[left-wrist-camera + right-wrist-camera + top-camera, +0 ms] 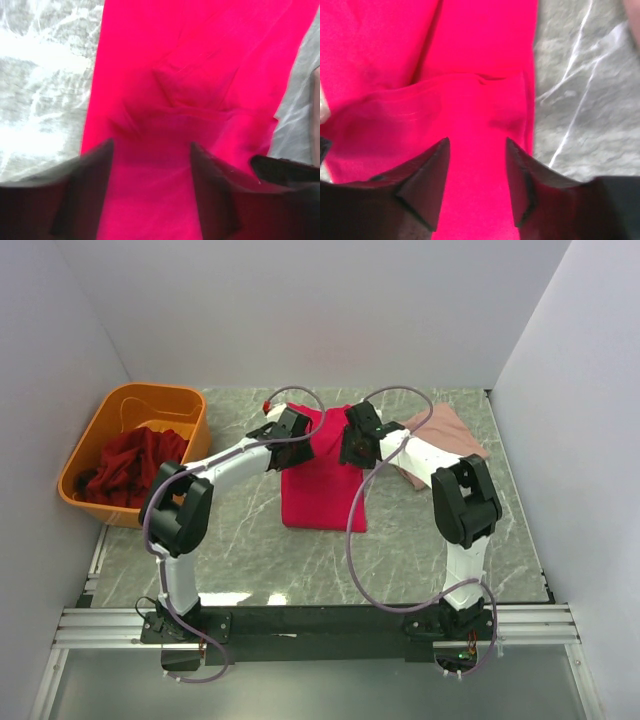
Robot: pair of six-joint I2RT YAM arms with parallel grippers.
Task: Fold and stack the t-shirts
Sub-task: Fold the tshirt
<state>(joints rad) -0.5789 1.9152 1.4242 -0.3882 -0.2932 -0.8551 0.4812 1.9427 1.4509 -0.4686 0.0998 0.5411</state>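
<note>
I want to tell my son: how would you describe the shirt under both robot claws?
Look at the middle of the grey marbled tabletop, between the orange plastic tub and a pale salmon-pink cloth shirt. The bright crimson-pink cloth t-shirt lies there as a flat rectangle, the only vivid pink one.

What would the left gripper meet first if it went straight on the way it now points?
The bright crimson-pink t-shirt. In the left wrist view the left gripper points at it with jaws apart, and nothing shows in between. How close it already is, I cannot tell.
</note>
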